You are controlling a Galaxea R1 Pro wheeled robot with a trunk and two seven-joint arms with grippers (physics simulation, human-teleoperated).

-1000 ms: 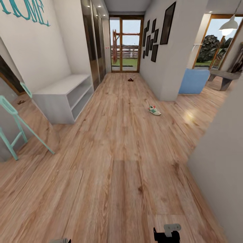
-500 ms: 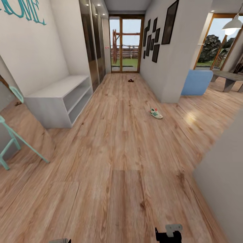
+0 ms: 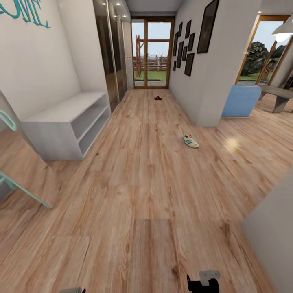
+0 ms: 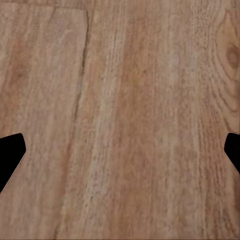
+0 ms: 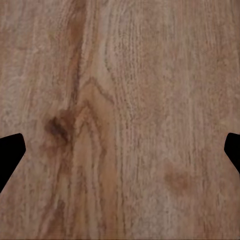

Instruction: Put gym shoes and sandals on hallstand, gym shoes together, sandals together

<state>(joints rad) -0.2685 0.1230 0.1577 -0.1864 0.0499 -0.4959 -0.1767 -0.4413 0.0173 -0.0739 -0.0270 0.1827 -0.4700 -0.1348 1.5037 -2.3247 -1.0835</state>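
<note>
Cam/base rolled fwd down the corridor: hallstand [image 3: 65,126], gym shoe [image 3: 190,141] and far sandal [image 3: 157,97] sit nearer/lower in head view. Teal ladder [image 3: 22,189] now mostly cut off at left. Things themselves unmoved.

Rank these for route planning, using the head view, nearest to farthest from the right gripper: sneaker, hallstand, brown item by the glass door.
1. Sneaker, on the floor ahead of the right gripper.
2. Hallstand, against the left wall.
3. Brown item, far down the corridor near the door.

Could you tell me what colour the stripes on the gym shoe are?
Green, on the white gym shoe, best seen in the head view.
</note>
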